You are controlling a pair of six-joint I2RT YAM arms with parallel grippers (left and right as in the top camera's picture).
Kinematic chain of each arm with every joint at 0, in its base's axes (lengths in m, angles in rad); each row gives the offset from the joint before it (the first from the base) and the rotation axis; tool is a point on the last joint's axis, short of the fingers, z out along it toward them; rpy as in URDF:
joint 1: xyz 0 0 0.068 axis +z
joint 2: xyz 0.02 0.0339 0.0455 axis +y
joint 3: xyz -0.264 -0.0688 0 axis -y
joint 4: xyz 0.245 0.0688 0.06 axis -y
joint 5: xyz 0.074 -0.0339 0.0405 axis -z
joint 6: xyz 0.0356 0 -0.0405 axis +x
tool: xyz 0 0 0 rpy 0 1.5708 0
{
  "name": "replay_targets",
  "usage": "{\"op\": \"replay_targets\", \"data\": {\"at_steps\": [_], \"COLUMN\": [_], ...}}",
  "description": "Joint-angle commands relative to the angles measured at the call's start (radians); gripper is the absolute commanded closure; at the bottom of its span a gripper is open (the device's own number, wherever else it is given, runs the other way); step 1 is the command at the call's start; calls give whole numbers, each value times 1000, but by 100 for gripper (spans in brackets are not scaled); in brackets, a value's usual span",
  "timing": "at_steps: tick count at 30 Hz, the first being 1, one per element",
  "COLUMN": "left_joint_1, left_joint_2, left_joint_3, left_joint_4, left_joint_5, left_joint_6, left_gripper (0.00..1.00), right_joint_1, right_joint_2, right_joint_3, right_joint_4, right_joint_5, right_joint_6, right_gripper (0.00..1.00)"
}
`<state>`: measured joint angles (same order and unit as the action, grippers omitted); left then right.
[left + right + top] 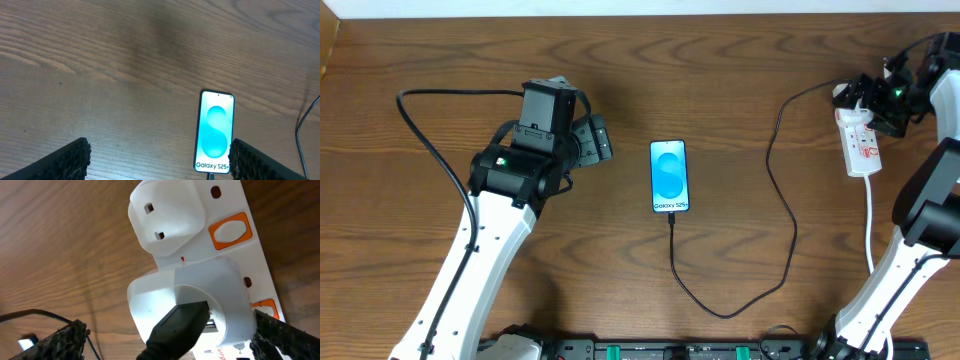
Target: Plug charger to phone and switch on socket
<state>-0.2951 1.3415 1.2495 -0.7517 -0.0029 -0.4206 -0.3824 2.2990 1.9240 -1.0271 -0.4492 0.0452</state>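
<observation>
The phone [669, 176] lies face up mid-table, its blue screen lit. The charger's black cable [725, 314] meets the phone's lower edge, loops toward the front and runs back to a white plug head [185, 297] seated in the socket [861, 143], a white strip at the far right. My right gripper [882, 96] hovers over that end of the socket, open, its fingers [62, 342] standing either side of the plug head and its black connector [177, 330]. An orange switch [230, 230] shows beside the plug. My left gripper [592, 140] is open, left of the phone [216, 131], holding nothing.
An empty white outlet [165, 215] with two slots is part of the socket just beyond the plug head. The strip's white cord [870, 215] trails toward the front right. A black robot cable [420, 130] arcs at the left. Bare wood lies ahead of the left gripper [157, 167].
</observation>
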Motion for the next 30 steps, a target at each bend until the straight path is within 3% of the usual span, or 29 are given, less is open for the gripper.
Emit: {"op": "replay_targets", "data": {"at_steps": [1,15,30], "left_joint_1": [2,2,2], "left_joint_2": [-3,-3,-3], "left_joint_3": [4,4,4], "left_joint_4": [0,0,0], "left_joint_5": [-13,-13,-13], "left_joint_6": [9,9,9], "left_gripper": [12,12,12], "right_joint_1": [31,31,31], "right_joint_2": [-21,-21,-21], "right_joint_3": [-7,-8,-24], "right_joint_4": [2,-2,14], "right_joint_5": [-20,42,58], "right_joint_6": [2,-85,-84], "right_gripper": [1,1,1]}}
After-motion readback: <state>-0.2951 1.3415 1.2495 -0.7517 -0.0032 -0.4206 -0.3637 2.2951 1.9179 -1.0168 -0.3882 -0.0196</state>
